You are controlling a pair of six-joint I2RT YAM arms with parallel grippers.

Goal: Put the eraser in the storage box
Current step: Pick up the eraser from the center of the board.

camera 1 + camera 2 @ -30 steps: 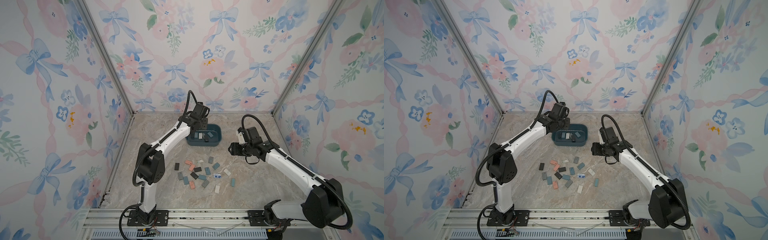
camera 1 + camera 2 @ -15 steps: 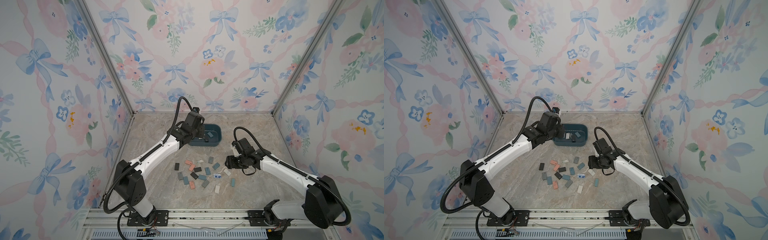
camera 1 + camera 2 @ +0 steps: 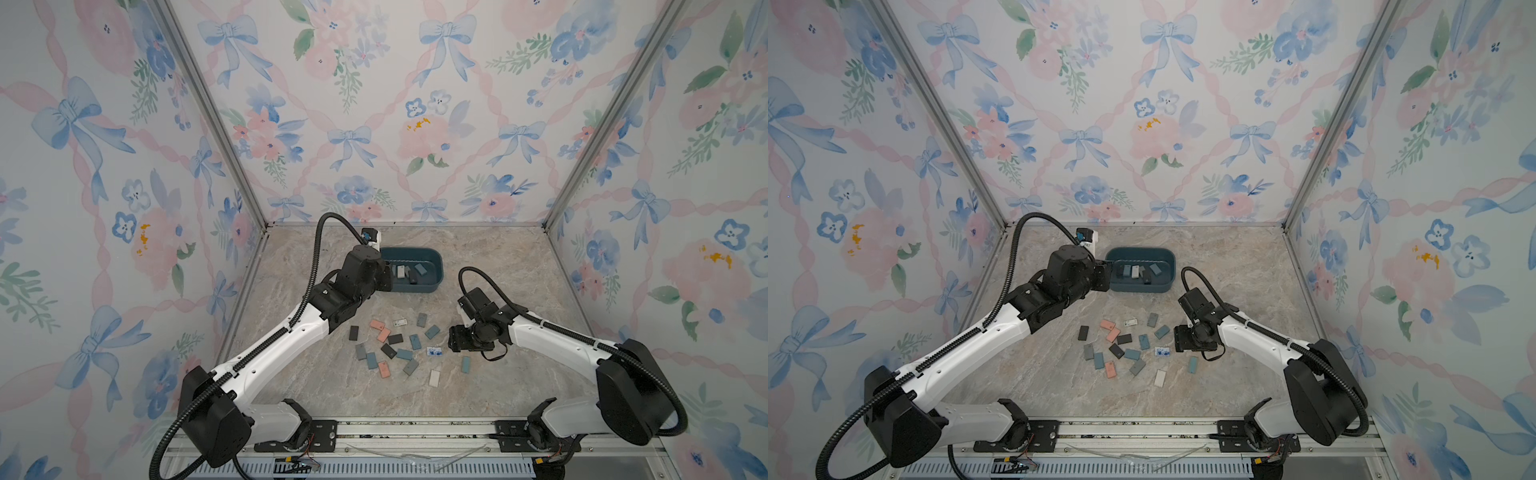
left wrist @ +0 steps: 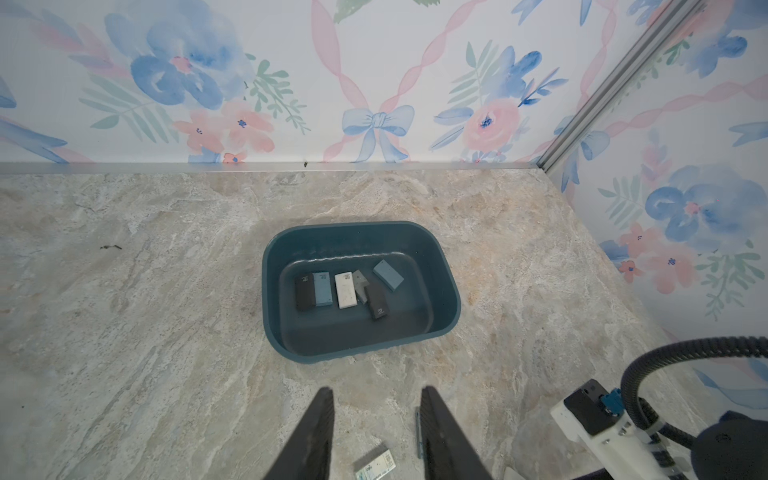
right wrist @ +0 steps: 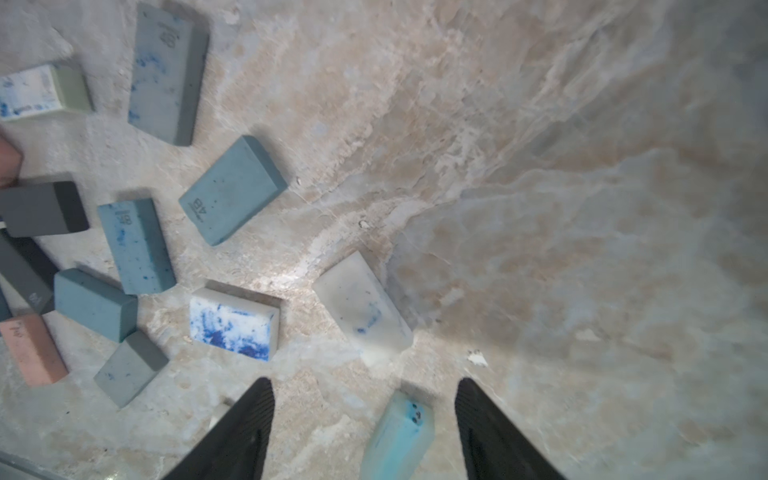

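The dark teal storage box (image 3: 411,287) (image 3: 1142,287) (image 4: 357,353) stands at the back of the table with several erasers (image 4: 345,289) lying in it. More erasers (image 3: 390,351) (image 3: 1120,351), teal, grey, pink and white, lie scattered on the table in front of it. My right gripper (image 5: 363,390) (image 3: 455,343) is low over the pile's right edge and open. A light-blue eraser (image 5: 399,436) (image 3: 466,364) lies in front of its fingers, touching neither. My left gripper (image 4: 376,395) (image 3: 1102,276) hangs open and empty in front of the box.
A white eraser (image 5: 361,307) and a blue-stained white one (image 5: 232,324) (image 3: 434,351) lie close by the right fingers. A labelled white eraser (image 4: 374,465) lies on the table below the left fingers. Walls enclose the table on three sides.
The left arm has drawn back from over the box toward the front. The right arm has come down and forward to the erasers, and its jaws have widened.
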